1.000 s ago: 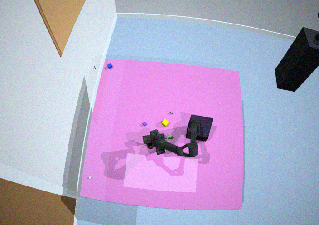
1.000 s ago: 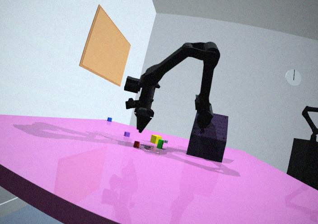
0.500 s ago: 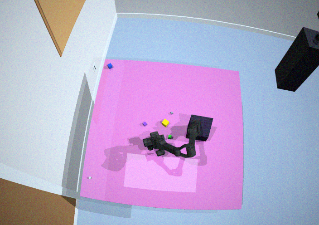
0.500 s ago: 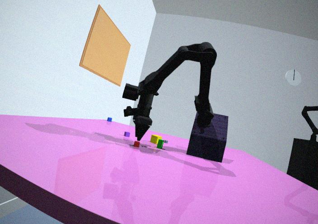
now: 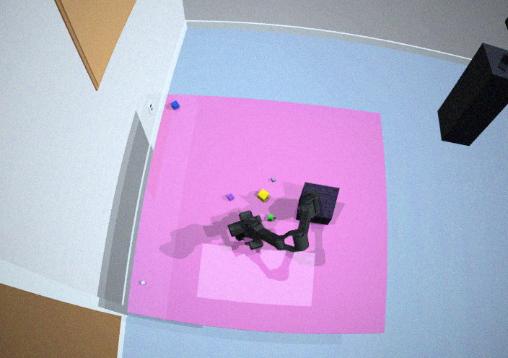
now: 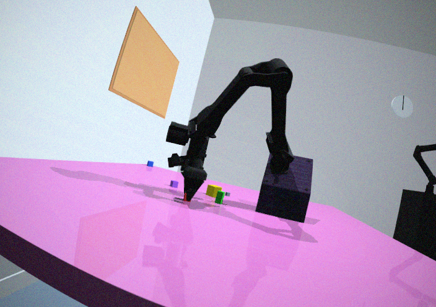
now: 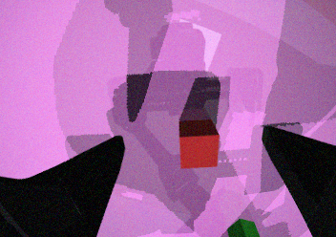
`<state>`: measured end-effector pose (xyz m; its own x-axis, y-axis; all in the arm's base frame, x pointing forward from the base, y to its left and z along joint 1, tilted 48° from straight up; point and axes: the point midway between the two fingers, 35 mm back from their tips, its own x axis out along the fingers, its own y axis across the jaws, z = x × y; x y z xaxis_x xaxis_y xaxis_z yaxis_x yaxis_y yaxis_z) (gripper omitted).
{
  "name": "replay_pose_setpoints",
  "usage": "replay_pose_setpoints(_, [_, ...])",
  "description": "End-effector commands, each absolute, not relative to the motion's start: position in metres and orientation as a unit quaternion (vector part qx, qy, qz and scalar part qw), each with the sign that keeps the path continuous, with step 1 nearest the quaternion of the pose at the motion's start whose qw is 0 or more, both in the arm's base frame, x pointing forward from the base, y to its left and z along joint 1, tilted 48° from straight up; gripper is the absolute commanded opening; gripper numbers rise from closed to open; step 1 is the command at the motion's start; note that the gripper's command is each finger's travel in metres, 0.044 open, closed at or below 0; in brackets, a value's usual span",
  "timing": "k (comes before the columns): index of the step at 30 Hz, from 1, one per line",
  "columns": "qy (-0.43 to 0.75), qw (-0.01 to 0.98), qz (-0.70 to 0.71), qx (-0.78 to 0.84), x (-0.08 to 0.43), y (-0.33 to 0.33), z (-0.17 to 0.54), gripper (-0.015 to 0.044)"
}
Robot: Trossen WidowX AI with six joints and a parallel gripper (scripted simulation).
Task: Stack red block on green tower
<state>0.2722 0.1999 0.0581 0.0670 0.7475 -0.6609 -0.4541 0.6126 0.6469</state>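
Observation:
The red block (image 6: 185,197) (image 7: 199,151) sits on the pink table top, partly hidden by a finger in the exterior view and hidden under the arm in the top view. My gripper (image 6: 189,199) (image 7: 194,139) is open, pointing down, with its fingertips low near the table. In the wrist view the red block shows in the gap between the two fingers, clear of both. The green tower (image 5: 270,217) (image 6: 219,197) (image 7: 243,228) stands upright a short way towards the arm's base; only its top end shows at the bottom edge of the wrist view.
A yellow block (image 5: 263,195) (image 6: 213,190) is behind the green tower. A purple block (image 5: 230,197) (image 6: 173,184) and a small grey block (image 5: 273,179) (image 6: 227,194) lie near it. A blue block (image 5: 174,105) (image 6: 150,163) is at the far corner. The arm's dark base box (image 5: 330,202) (image 6: 281,202) stands beyond the tower.

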Motion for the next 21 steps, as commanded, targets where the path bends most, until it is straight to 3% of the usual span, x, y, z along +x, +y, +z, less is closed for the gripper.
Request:
replay_pose_setpoints(1, [0.544,0.716,0.415,0.136,0.2709,0.2012,0.0532,0.044])
replay_pose_setpoints(14, [0.544,0.716,0.415,0.136,0.2708,0.2009,0.0535,0.044])
replay_pose_setpoints(21, [0.544,0.716,0.415,0.136,0.2708,0.2009,0.0535,0.0256])
